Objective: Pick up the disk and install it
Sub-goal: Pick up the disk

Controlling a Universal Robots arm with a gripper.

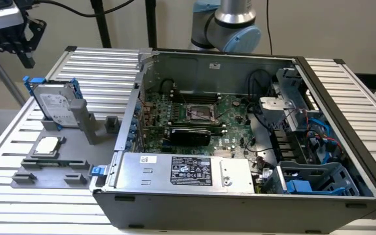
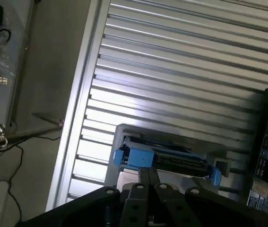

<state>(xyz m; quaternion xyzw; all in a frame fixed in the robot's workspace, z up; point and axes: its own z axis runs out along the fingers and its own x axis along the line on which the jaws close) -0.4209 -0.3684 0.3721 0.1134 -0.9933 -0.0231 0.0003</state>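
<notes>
The disk in its blue carrier stands upright in a grey holder on the ribbed worktop, beside the open computer case. The pincer hangs above it, well apart. Its fingers are pressed together on nothing.
</notes>
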